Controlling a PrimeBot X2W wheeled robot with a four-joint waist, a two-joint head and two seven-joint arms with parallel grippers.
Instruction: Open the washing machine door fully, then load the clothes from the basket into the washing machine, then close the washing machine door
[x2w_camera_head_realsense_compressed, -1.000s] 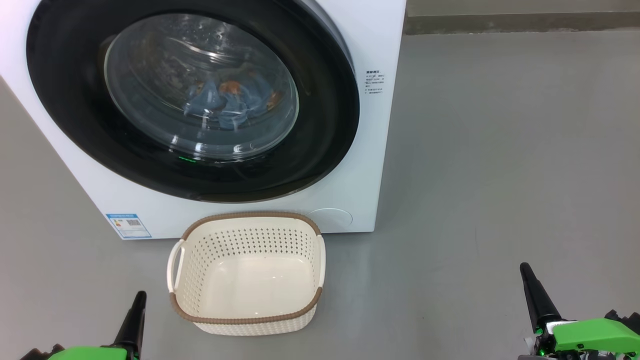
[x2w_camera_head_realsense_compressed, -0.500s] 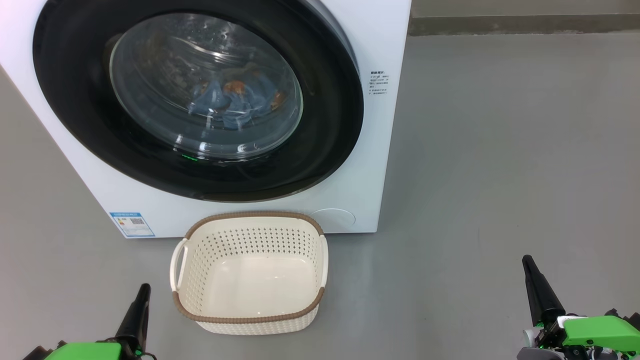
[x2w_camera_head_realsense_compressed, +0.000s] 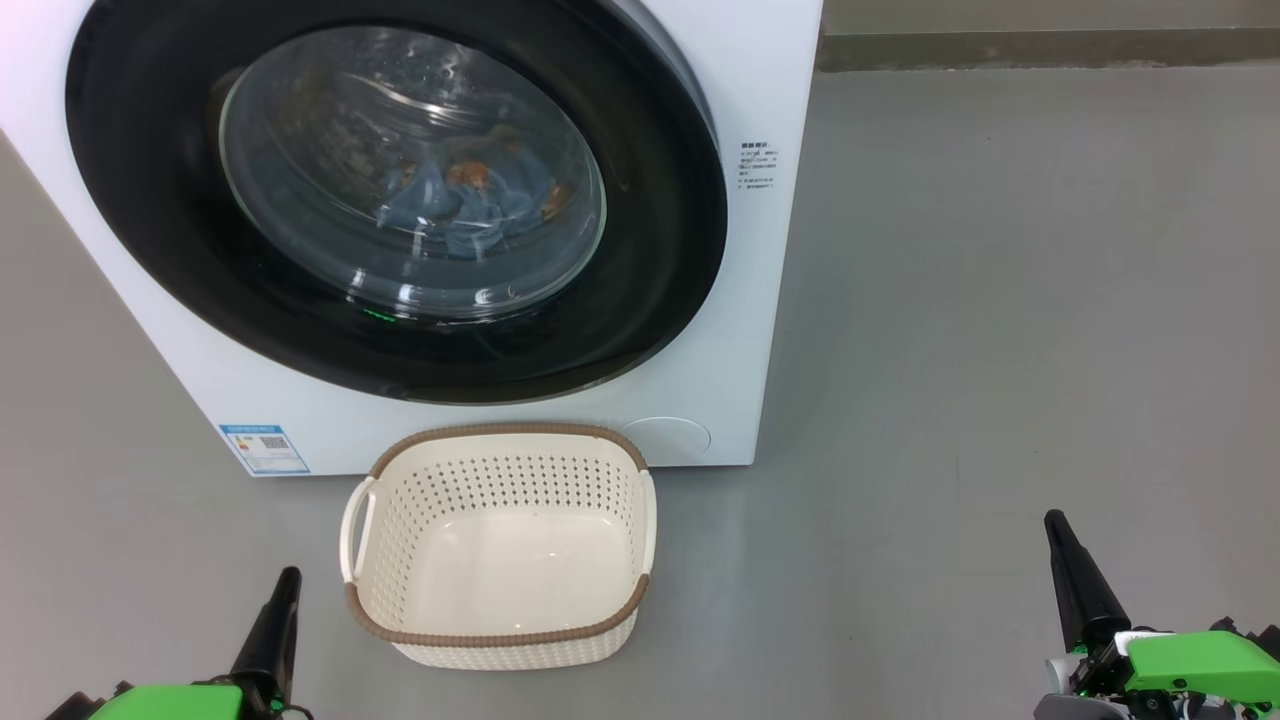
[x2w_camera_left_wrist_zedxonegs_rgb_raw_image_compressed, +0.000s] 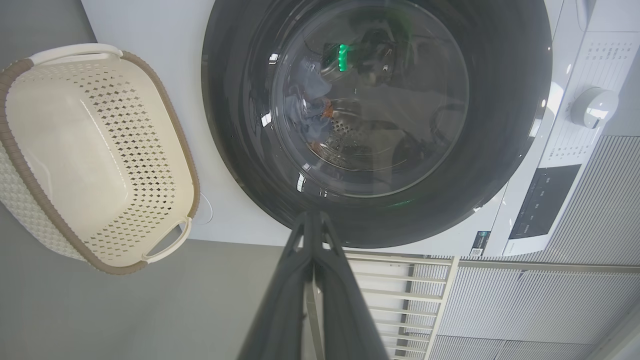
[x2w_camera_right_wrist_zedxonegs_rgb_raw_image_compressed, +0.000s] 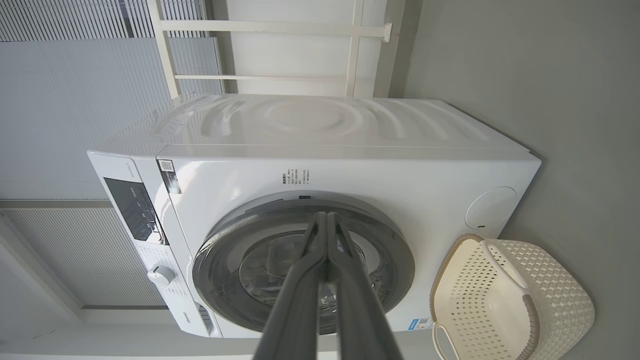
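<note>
The white washing machine (x2w_camera_head_realsense_compressed: 770, 300) stands at the upper left of the head view, its black-rimmed round door (x2w_camera_head_realsense_compressed: 640, 300) shut flat against the front. Through the glass bowl I see the light-blue clothes (x2w_camera_head_realsense_compressed: 460, 205) lying inside the drum. The cream basket (x2w_camera_head_realsense_compressed: 497, 640) sits on the floor just before the machine, with nothing in it. My left gripper (x2w_camera_head_realsense_compressed: 285, 580) is shut at the lower left, beside the basket and apart from it. My right gripper (x2w_camera_head_realsense_compressed: 1052, 522) is shut at the lower right, far from the basket. In the wrist views the left gripper (x2w_camera_left_wrist_zedxonegs_rgb_raw_image_compressed: 311, 216) and right gripper (x2w_camera_right_wrist_zedxonegs_rgb_raw_image_compressed: 326, 216) show fingers pressed together, holding nothing.
Grey floor (x2w_camera_head_realsense_compressed: 1000, 300) spreads wide to the right of the machine up to a wall base at the top. A blue label sticker (x2w_camera_head_realsense_compressed: 262, 448) sits low on the machine front. The control panel and knob (x2w_camera_left_wrist_zedxonegs_rgb_raw_image_compressed: 594, 106) show in the left wrist view, ribbed wall panels behind.
The whole head picture shifted slightly rightward between one second ago and half a second ago, so the camera moved. Since then nothing has changed.
</note>
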